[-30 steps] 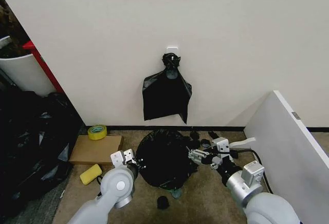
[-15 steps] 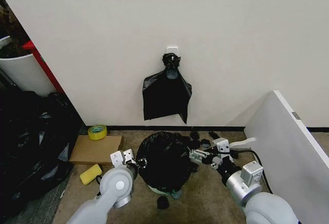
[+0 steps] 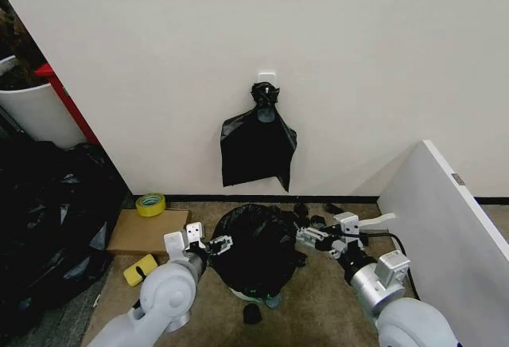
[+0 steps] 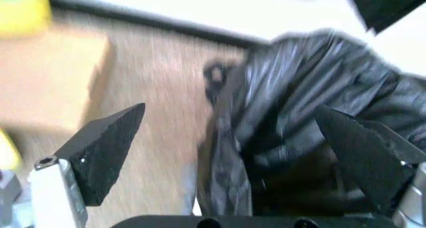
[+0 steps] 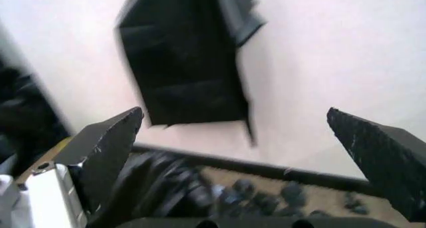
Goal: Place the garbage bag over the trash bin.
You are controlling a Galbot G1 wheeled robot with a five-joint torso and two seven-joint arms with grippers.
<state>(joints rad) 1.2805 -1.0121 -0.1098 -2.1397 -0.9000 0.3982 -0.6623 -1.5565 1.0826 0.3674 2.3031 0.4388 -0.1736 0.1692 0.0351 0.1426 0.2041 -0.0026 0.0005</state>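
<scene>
The left gripper (image 4: 233, 148) has its two dark, wedge-shaped fingers (image 4: 106, 148) spread wide apart, holding nothing. Between them, toward the three o'clock side, hangs the garbage bag (image 4: 313, 108), glossy black and deeply creased, draped down in folds. At nine to ten o'clock lies a flat brown cardboard piece (image 4: 47, 78) on the tan carpet (image 4: 159, 93). A yellow object (image 4: 23, 8) sits at the far ten o'clock corner. A dark baseboard strip (image 4: 146, 23) runs along the foot of the white wall (image 4: 233, 8) at twelve o'clock.
</scene>
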